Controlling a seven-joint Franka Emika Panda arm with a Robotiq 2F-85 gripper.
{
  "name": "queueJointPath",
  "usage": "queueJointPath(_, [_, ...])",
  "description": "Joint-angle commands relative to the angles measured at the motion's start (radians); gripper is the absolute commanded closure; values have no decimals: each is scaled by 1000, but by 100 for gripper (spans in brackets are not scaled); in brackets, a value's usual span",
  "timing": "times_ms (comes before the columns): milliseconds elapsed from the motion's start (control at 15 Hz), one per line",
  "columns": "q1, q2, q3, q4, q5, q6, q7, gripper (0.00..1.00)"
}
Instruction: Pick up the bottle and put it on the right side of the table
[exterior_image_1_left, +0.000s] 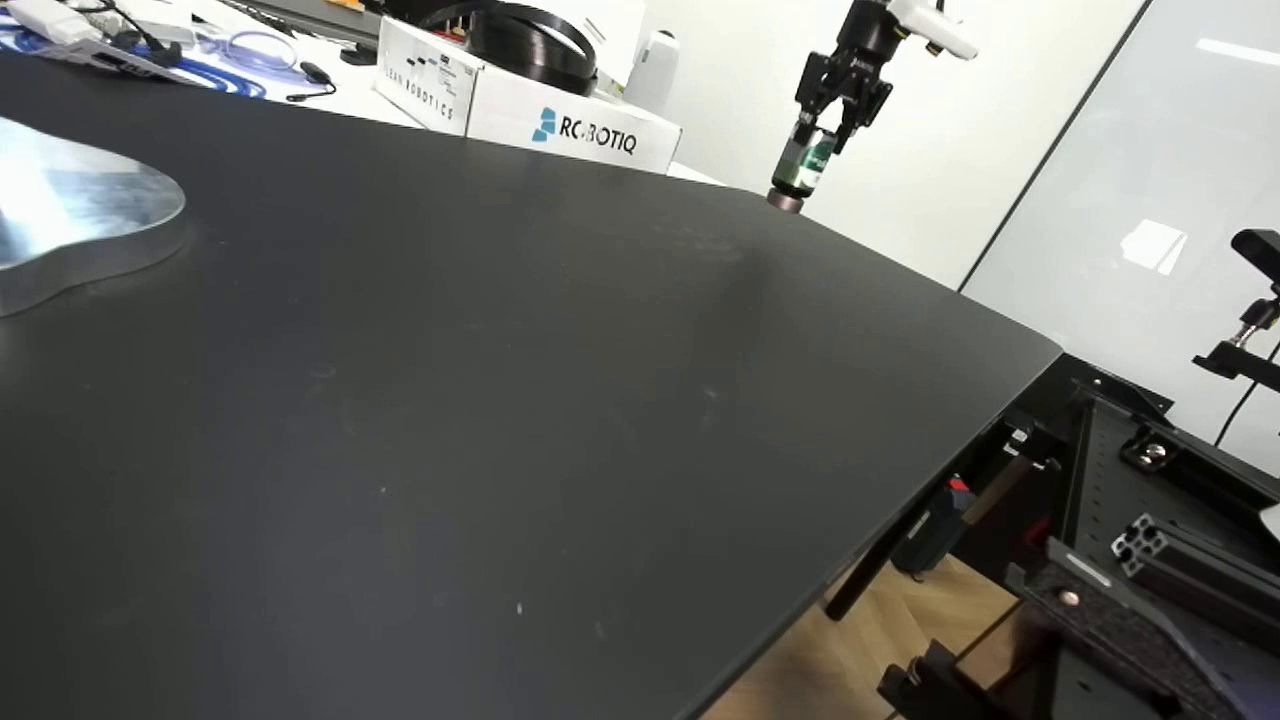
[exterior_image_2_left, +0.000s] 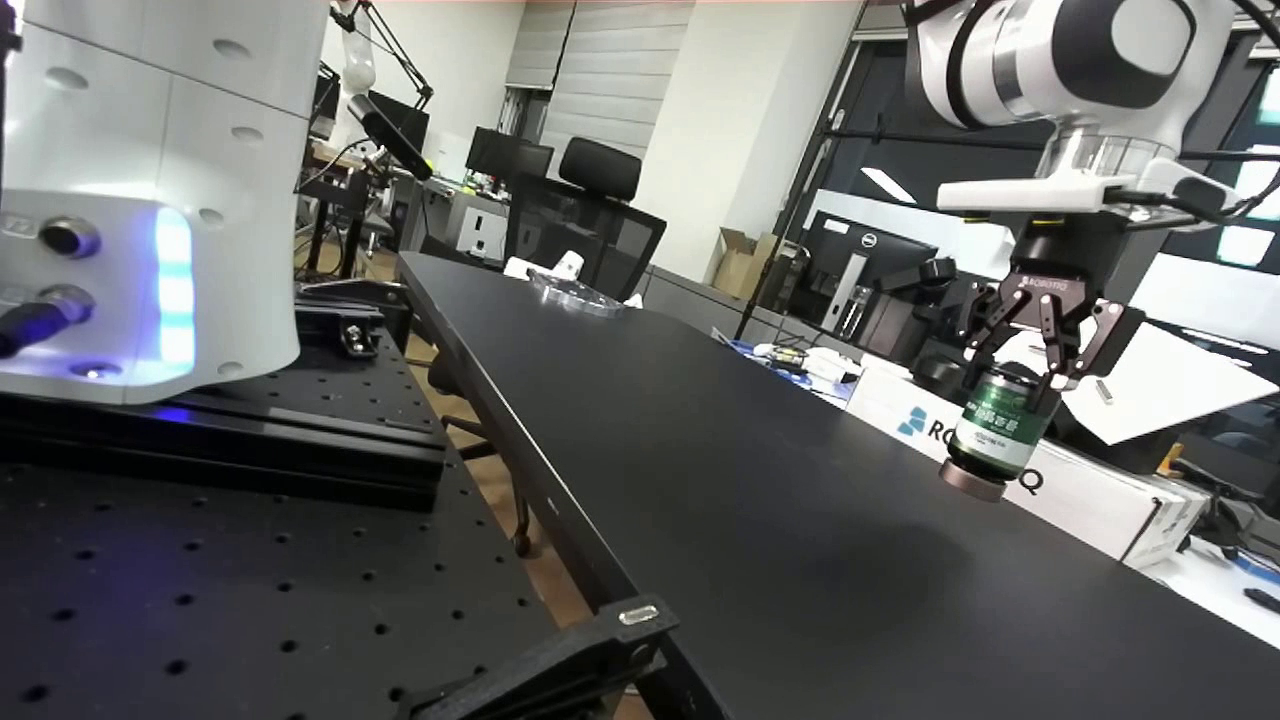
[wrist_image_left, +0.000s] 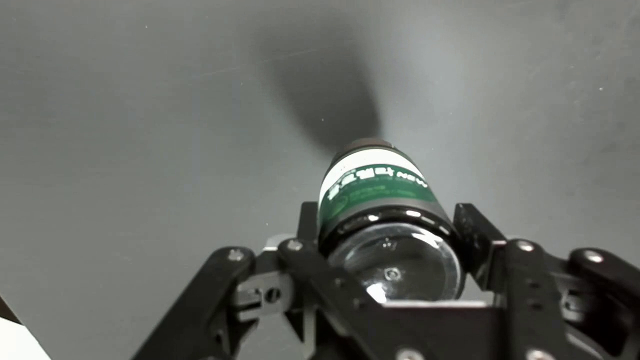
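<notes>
The bottle shows in both exterior views and in the wrist view. It is dark with a green and white label and a brown cap. It is upside down and tilted, cap lowest. My gripper is shut on the bottle's body near its base, one finger on each side. The bottle hangs above the matte black table, over its far end in an exterior view. Its shadow falls on the tabletop.
A flat shiny plate lies on the table at the end away from the bottle. A white Robotiq box stands beyond the table edge on a cluttered white desk. The robot base stands on a black perforated cart.
</notes>
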Motion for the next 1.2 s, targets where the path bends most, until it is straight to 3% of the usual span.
queueJointPath(0, [-19,51,-1,15,28,15,13,57])
queueJointPath(1133, [-22,107,0,24,29,62,20,57])
